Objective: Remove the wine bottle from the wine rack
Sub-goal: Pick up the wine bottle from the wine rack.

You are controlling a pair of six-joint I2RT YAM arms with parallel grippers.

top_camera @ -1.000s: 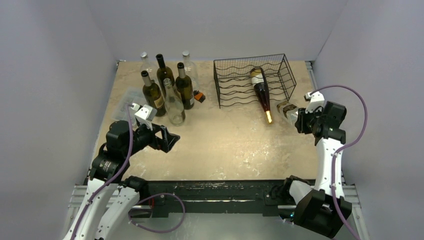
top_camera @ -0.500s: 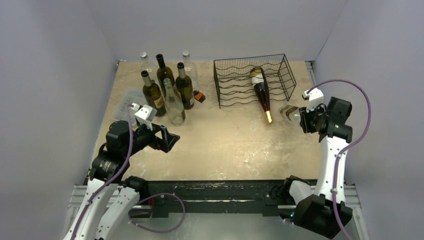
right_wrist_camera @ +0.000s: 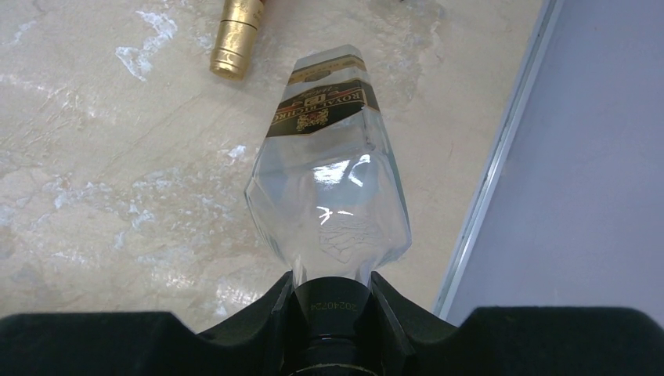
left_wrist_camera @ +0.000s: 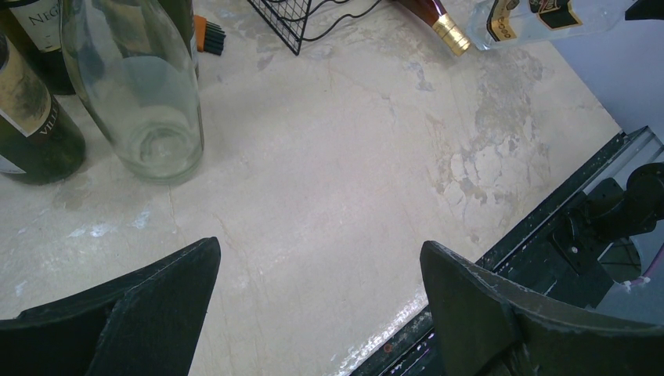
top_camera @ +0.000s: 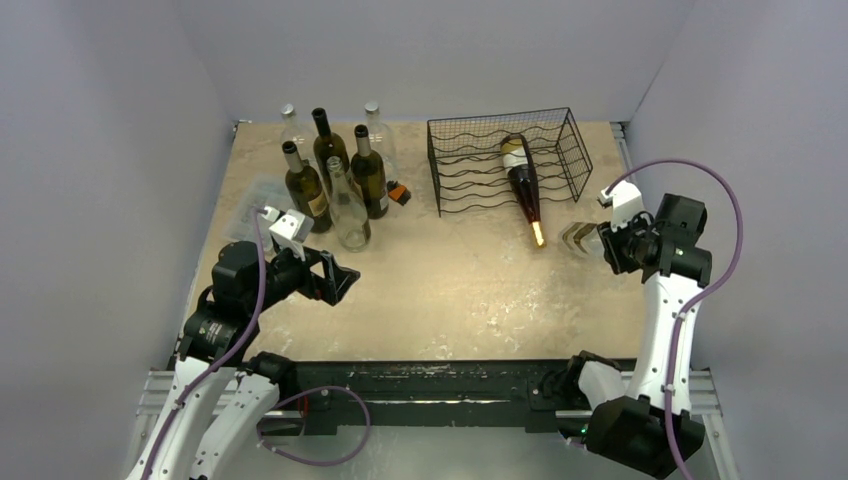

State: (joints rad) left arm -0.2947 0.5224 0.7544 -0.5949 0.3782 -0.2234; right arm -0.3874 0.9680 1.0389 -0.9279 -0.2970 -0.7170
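The black wire wine rack (top_camera: pixel 462 165) stands at the back right. A dark wine bottle (top_camera: pixel 521 178) lies on it, its gold-capped neck (top_camera: pixel 538 234) sticking out over the front; the gold cap (right_wrist_camera: pixel 233 35) also shows in the right wrist view. My right gripper (top_camera: pixel 601 241) is shut on the black-capped neck of a clear faceted bottle (right_wrist_camera: pixel 329 180), held just right of that gold cap and apart from it, base pointing away. My left gripper (left_wrist_camera: pixel 321 274) hangs open over bare table at the near left, with nothing between its fingers.
Several upright bottles (top_camera: pixel 340 185), dark and clear, cluster at the back left, with a clear plastic box (top_camera: pixel 252 198) beside them and a small orange-black item (top_camera: pixel 400 193). The table's right edge rail (right_wrist_camera: pixel 501 157) and the wall lie close to the right gripper.
The right arm has carried the clear bottle a little toward the near edge, away from the rack. The left arm has not moved.
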